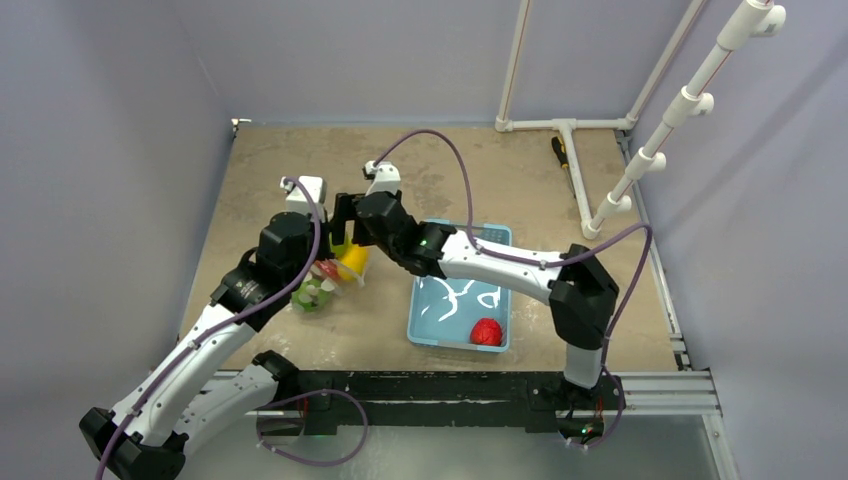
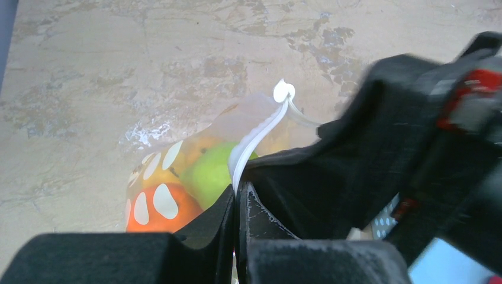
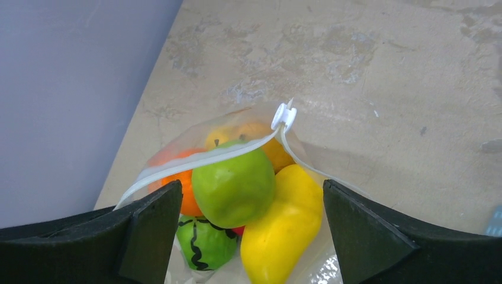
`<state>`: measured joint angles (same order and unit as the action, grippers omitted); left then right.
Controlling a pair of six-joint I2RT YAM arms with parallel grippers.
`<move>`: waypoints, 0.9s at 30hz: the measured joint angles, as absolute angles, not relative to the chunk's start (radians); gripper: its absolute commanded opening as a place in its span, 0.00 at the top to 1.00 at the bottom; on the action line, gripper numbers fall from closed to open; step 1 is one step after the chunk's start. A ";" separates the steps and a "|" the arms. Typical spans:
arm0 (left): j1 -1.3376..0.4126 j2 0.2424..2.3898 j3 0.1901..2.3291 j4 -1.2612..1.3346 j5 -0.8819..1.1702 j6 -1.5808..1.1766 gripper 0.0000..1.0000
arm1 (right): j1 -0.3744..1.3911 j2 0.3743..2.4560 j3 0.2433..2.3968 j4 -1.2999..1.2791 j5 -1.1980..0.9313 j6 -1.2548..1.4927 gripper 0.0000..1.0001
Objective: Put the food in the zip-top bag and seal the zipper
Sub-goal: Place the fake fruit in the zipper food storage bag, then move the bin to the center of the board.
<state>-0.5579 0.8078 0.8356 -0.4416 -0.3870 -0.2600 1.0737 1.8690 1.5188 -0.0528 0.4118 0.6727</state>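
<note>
1. Pinching the zipper (image 2: 256,137) of the zip-top bag (image 3: 189,139), the left gripper (image 2: 237,204) has its fingers pressed together on the whitish strip at the mouth edge.
2. The right gripper (image 3: 251,189) hangs just above the bag's mouth, its jaws spread wide with nothing between them.
3. The bag rests on the table (image 1: 270,160), left of the light-blue basket (image 1: 455,345), and its mouth is open.
4. Through the mouth show a green apple (image 3: 234,186), a yellow fruit (image 3: 284,231), an orange fruit (image 3: 184,198) and a green striped fruit (image 3: 204,244); a bit of red peeks out beneath them.
5. The white slider (image 3: 284,115) sits at the far end of the zipper, and the two sides part from it.
6. One red fruit (image 1: 487,331) lies in the near right corner of the basket, well apart from the bag.
</note>
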 measured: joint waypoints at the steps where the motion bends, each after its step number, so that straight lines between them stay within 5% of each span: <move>1: -0.558 0.808 0.836 -0.442 -0.387 -0.260 1.00 | 1.074 1.855 1.512 -0.052 0.416 0.674 0.10; 27: -0.559 0.829 0.836 -0.434 -0.377 -0.261 1.00 | 1.074 1.400 1.240 -0.030 0.570 0.669 0.07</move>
<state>-0.5587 0.8288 0.8356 -0.4343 -0.3767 -0.2607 1.0737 1.4002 1.2404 -0.0299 0.5701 0.6685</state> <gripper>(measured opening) 0.006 0.930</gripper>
